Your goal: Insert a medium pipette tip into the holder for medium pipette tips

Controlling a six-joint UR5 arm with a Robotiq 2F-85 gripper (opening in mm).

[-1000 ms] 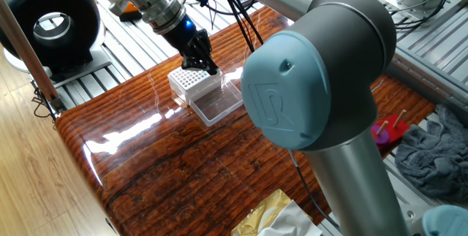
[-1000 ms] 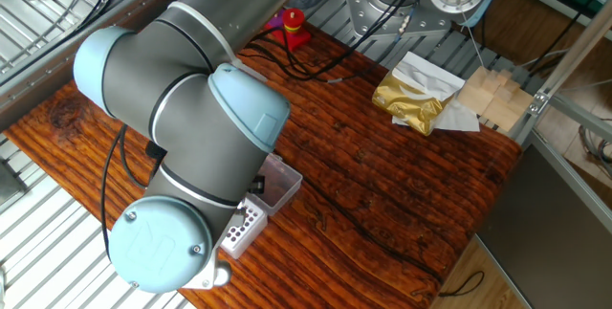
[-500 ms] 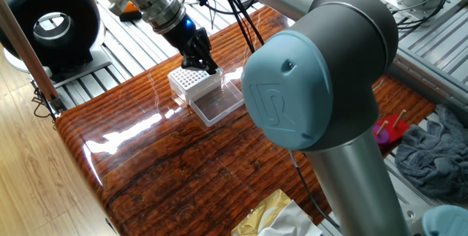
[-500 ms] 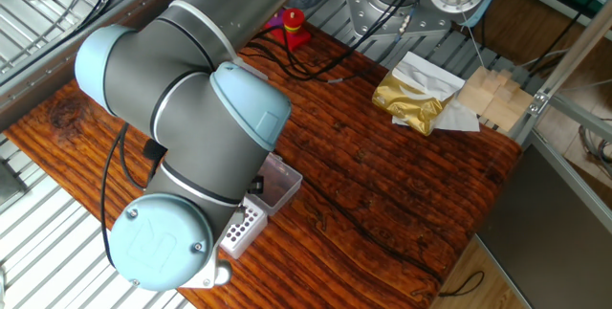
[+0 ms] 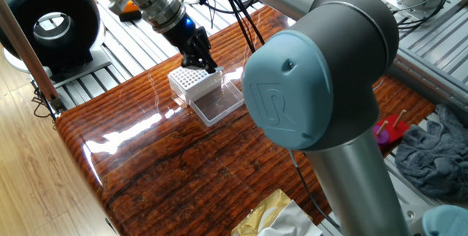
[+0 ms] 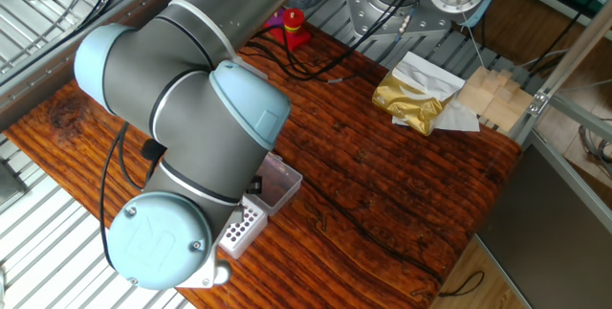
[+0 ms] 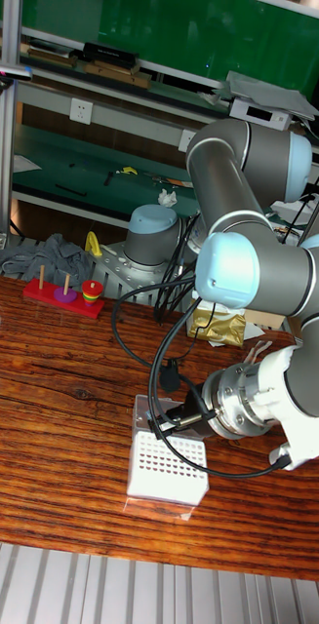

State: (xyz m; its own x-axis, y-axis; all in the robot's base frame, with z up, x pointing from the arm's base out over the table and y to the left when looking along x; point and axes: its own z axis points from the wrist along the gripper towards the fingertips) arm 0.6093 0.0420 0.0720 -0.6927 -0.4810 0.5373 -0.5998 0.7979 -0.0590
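Note:
The holder for medium pipette tips (image 5: 187,81) is a small clear box with a white grid of holes on top. Its clear lid (image 5: 218,103) lies open beside it. My gripper (image 5: 205,66) hangs just over the far edge of the grid, its black fingers pressed together. The medium pipette tip is too small to make out between them. In the tall fixed view the gripper (image 7: 171,421) comes in from the right, right above the holder (image 7: 167,466). In the other fixed view the holder (image 6: 243,228) shows below the arm, which hides the gripper.
A gold foil bag (image 6: 413,101) on white paper lies at one end of the wooden table (image 5: 183,170). A red ring-stacking toy (image 7: 65,291) sits at another corner. Black cables (image 7: 144,346) trail across the wood. The arm's big elbow joint (image 5: 307,75) looms over the table.
Almost nothing differs: the arm's elbow has drifted very slightly, and the gripper stays over the holder's grid.

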